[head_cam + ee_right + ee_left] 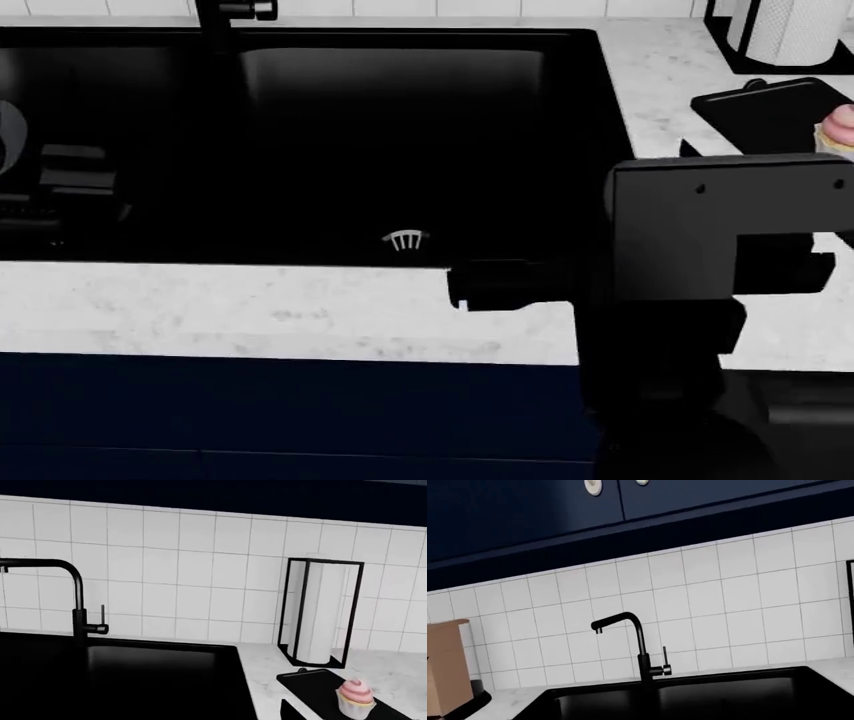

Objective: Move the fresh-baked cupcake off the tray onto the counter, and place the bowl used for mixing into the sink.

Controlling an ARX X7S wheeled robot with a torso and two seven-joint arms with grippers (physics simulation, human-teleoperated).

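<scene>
- 1 cupcake (355,698), pink-frosted, stands on the black tray (320,690).
- Tray rests on the white counter (263,670), beside the black sink (120,685).
- Black faucet (73,600) rises behind the sink.
- Paper-towel roll (320,612) upright in a black holder, just behind the tray.
- White tiled wall (200,565) backs everything.

From my remote station, I see the white marble-look counter (267,310) wrapping a matte black sink (400,140) set into it, a black faucet (73,605) rising at the sink's back edge. To the sink's right, a black tray (320,690) lies flat on the counter, just in front of a paper-towel roll (320,612) standing upright in its black wire holder.
</scene>
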